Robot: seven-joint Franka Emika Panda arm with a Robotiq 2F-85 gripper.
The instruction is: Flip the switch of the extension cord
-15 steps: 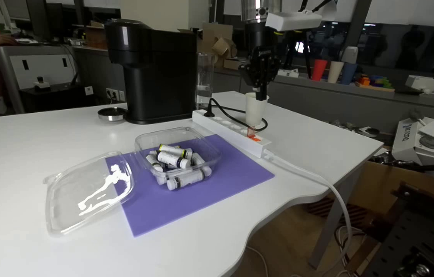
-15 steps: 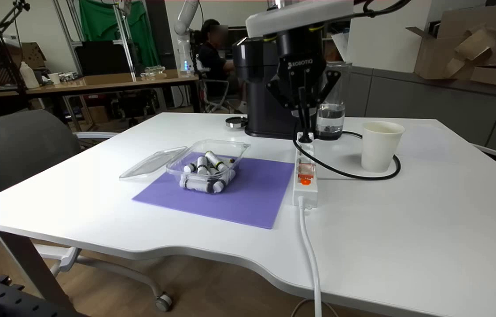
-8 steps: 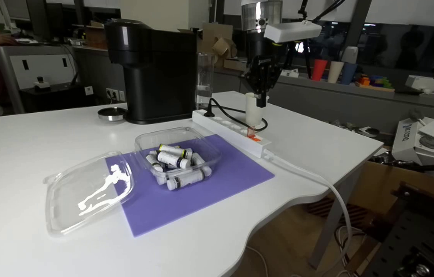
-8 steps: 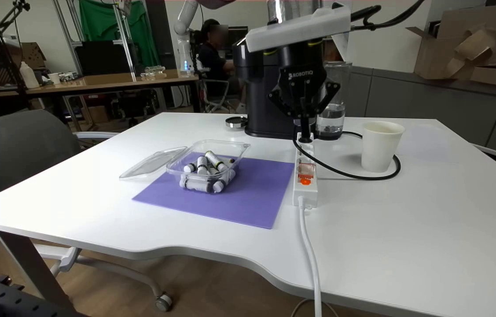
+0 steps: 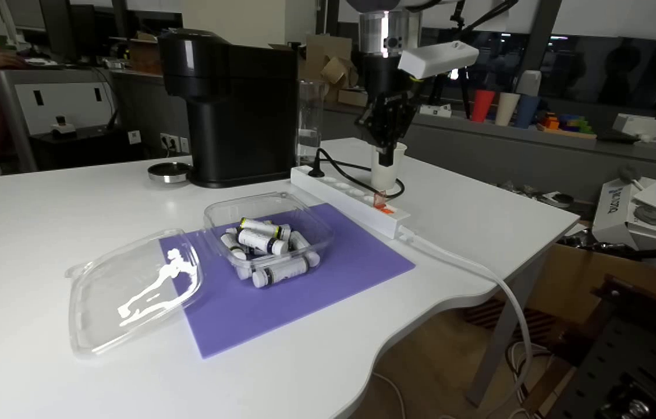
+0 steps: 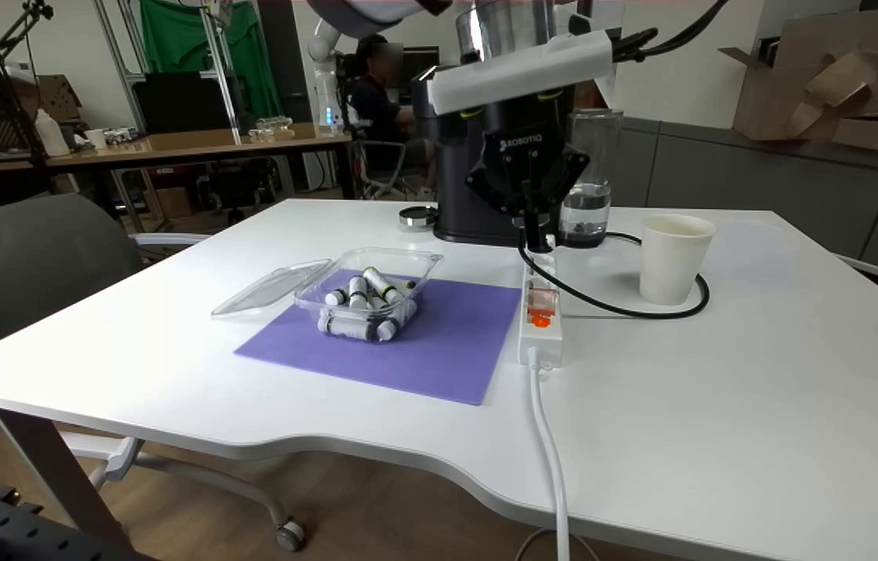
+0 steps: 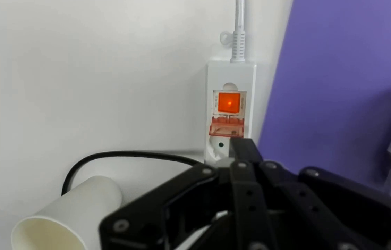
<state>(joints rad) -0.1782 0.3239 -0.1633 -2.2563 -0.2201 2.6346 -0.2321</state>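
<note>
One white table [image 6: 758,421] fills the middle of both exterior views, and more of my arm [image 6: 505,27] shows above it than a second ago. The black coffee machine [image 5: 234,116] keeps its place toward the back. The purple mat [image 6: 446,351] lies as it lay. My gripper [image 6: 537,240] hangs lower now and tilts a little more; its jaws are together, the fingers [image 7: 245,149] meeting in one narrow black post. Below, apart from them, the extension cord [image 5: 348,201] lies flat on the table, unmoved, just beside the mat. Its long axis runs nearly straight up and down the wrist view, the white cable [image 7: 239,17] leaving at the top; in both exterior views that end points toward the table's near edge, and the cable hangs over it. The clear lid [image 5: 112,297] rests partly on the mat, just beside the clear container [image 5: 307,216] and its heap of small white tubes [image 5: 261,240]. The white cup [image 6: 672,265] stands upright near the cord, a loop of black cable [image 6: 657,315] around its base. The translucent red cover [image 7: 227,127] is open, as before. Next to it, close to the cable end, the orange switch [image 7: 229,102] faces up.
</note>
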